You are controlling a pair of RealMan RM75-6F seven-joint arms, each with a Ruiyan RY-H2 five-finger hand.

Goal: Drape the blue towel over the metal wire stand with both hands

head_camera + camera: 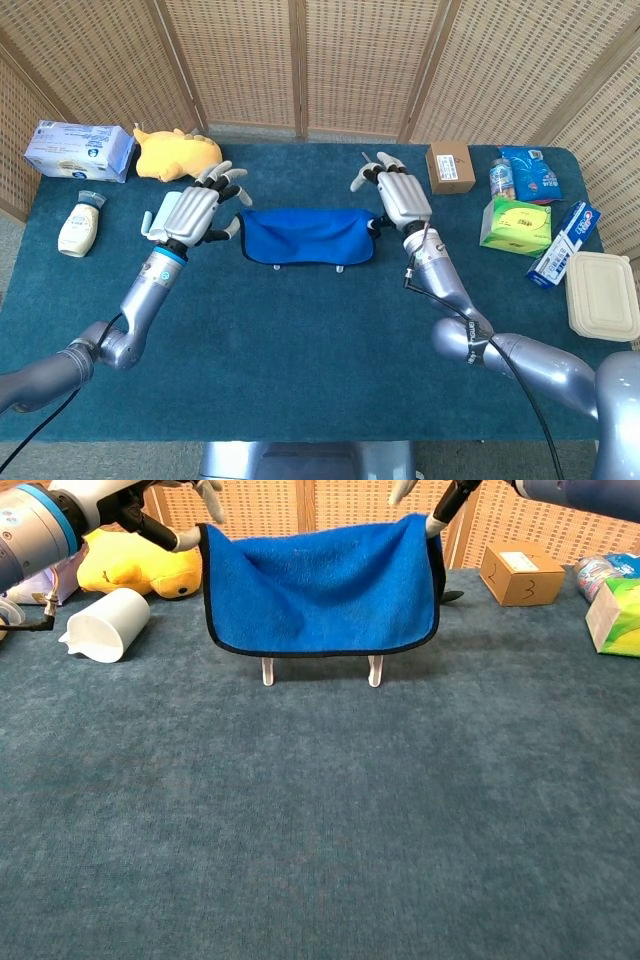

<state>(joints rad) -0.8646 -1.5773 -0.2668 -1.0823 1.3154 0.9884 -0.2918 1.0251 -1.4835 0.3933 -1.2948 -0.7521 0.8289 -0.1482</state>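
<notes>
From the head view, the blue towel (309,235) hangs over the metal wire stand (340,268) in the middle of the table (300,350). The towel looks soft and fuzzy, shaped like a wide rectangle with a thin dark edge. Only the little pale feet of the stand poke out under it, at the towel's 6 o'clock. The left hand (195,210) is at the towel's 9 o'clock, just beside it. Its fingers are spread wide apart and hold nothing. The right hand (397,192) is near the towel's 2 o'clock. Its fingers are spread too, and it holds nothing. Both hands are smooth, silver and ribbed. The table wears a dark teal cloth that looks like carpet. A yellow plush toy (176,152) sits at the towel's 10 o'clock, well apart. A small brown box (450,166) sits at 2 o'clock, past the right hand.

From the chest view, the towel (320,585) hangs flat like a curtain, and its top dips a little in the middle. Two clear feet of the stand (374,670) stand on the carpet right below it. A white cup (104,624) lies on its side at the towel's 9 o'clock. Parts of each hand show by the towel's top corners, at the edge of the picture.
</notes>
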